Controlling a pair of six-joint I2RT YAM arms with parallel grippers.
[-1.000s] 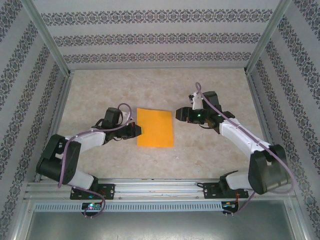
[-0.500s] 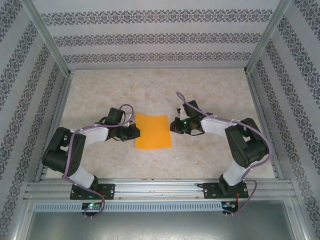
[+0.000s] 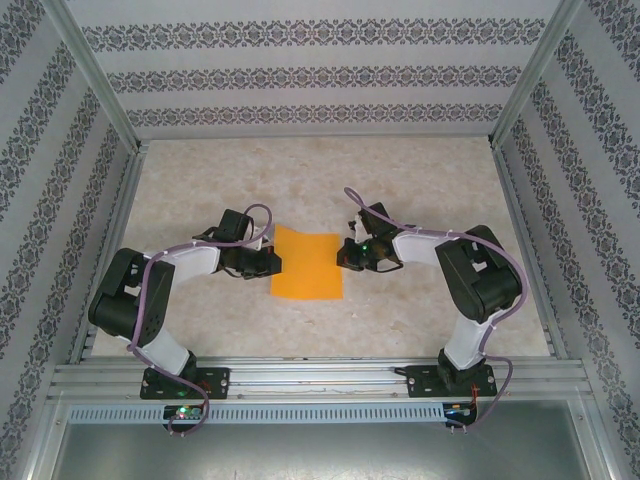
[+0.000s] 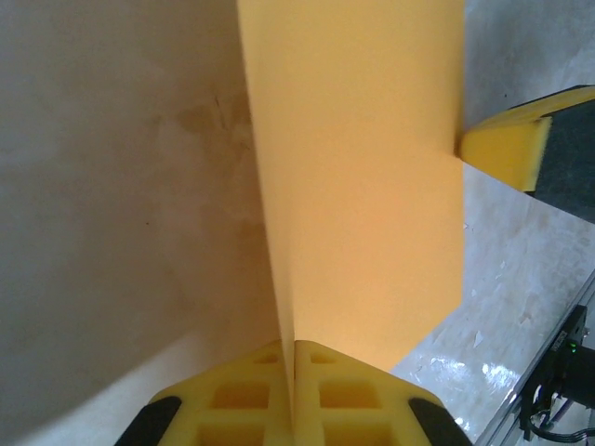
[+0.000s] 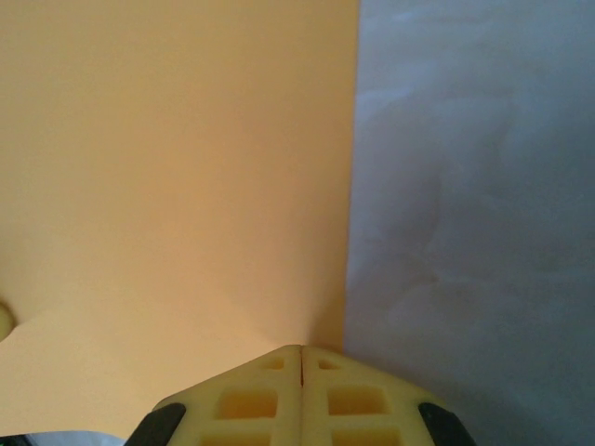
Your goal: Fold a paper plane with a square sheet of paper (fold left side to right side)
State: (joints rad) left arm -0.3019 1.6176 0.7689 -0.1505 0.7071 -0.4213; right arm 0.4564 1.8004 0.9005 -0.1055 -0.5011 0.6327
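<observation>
Paper (image 3: 307,263) — bright orange, looking flat from above — lies on the table (image 3: 300,170) between the two arms, about midway across. The left gripper (image 3: 270,262) meets its left edge and the right gripper (image 3: 346,254) meets its right edge, so the two face each other across the sheet.

In the left wrist view, the left gripper's yellow pads (image 4: 232,404) are pressed together. The paper's edge runs straight into the seam between them, so this gripper is pinching the paper. From the pinch the sheet spreads away, wider on one side, and a soft shadow lies on the table beside its edge. That side looks raised a little off the surface. At the sheet's opposite edge a yellow fingertip (image 4: 507,149) of the right gripper touches the paper.

In the right wrist view, the right gripper's pads (image 5: 251,404) are also closed, with no gap at the tips. The orange sheet reaches right up to their seam — the jaws are pinched on the paper close to its edge. That edge runs straight away from the fingers, with pale table beside it.
</observation>
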